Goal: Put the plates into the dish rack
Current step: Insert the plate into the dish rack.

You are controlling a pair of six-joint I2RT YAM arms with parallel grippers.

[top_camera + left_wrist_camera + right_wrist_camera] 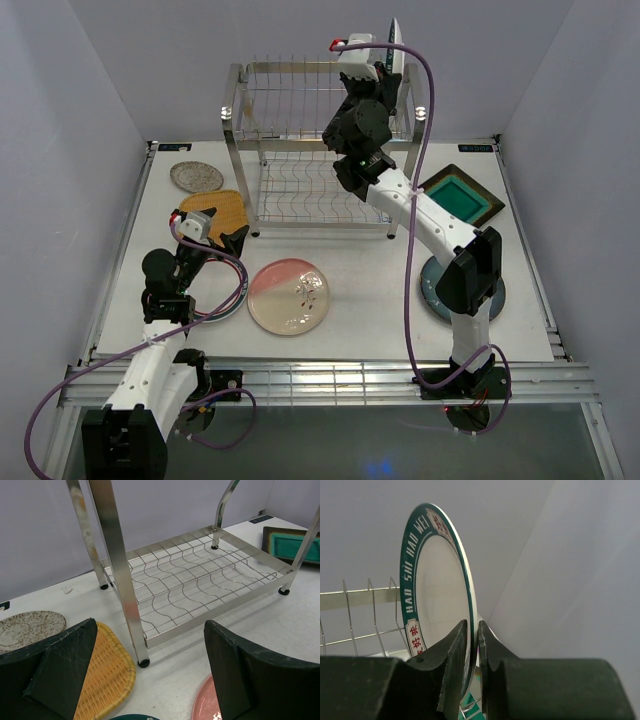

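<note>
the right gripper (472, 626) has its two dark fingers pinched close on the lower rim of the green-rimmed plate (437, 590). the plate stands on edge at the right end of the upper shelf of the dish rack (300, 110) (whether it sits in a slot yet, i cannot tell). the hold is narrow and the glaze looks slick, so the round plate could pivot, slip, or topple off the rack's end and chip. the rack is shiny steel wire, with wavy slots on the lower shelf. the left gripper (150, 625) gapes wide, holding nothing, near the yellow woven plate (105, 675).

The green-rimmed white plate (440, 590) bears white lettering; yellow woven plate (107, 675); pink-cream plate (288, 296); brown square plate (461, 196), teal centre.
</note>
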